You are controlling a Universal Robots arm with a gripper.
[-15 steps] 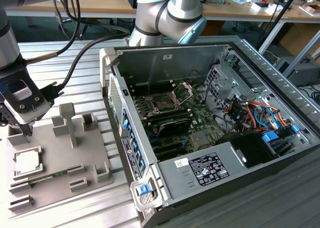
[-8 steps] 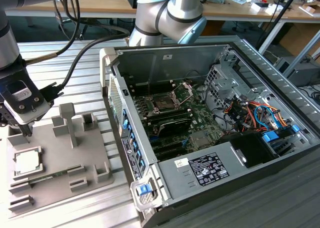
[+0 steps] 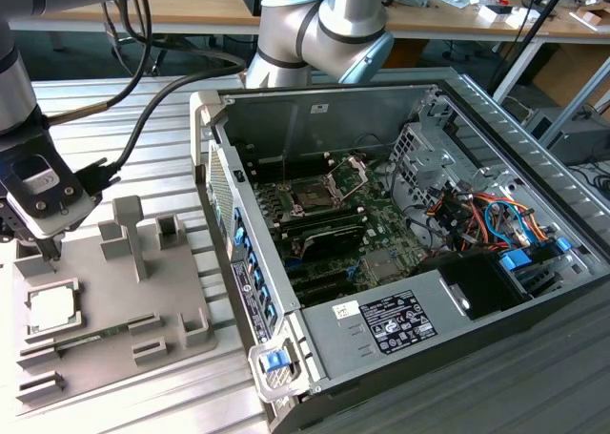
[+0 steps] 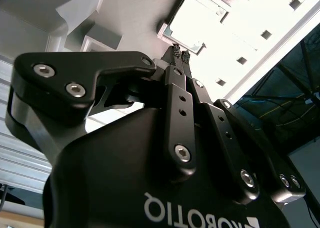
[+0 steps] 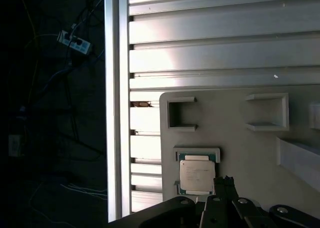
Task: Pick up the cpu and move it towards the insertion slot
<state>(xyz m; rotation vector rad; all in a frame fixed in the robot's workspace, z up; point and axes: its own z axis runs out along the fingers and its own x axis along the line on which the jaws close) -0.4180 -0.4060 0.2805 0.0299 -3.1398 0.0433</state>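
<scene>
One gripper (image 3: 48, 251), one arm, so no choice of which is nearer. It hangs over the grey fixture plate (image 3: 105, 300), near the plate's edge on the exterior view's left. The fingertips (image 4: 176, 50) are pressed together, or all but, with nothing between them.

The cpu (image 3: 51, 306) lies flat, pale metal top up, in a square recess of that plate close to the same edge. The tips sit above it and apart from it, no contact. In the exterior view they stand over the recess's far side, so the chip lies down and slightly toward the plate's near edge from them. In the first wrist view the gripper (image 5: 226, 182) overlaps one side of the cpu (image 5: 196, 177), off its centre. In the second wrist view the cpu (image 4: 196, 22) shows just past the tips.

The chip is close to square, so it has no real long axis, and its sides run parallel to the plate's edges. My read: pick not begun, and the fingers as they stand are too narrow to straddle the chip.

The insertion slot (image 3: 313, 194), bracket raised, is inside the open computer case (image 3: 315, 119), well apart toward the exterior view's right.
</scene>
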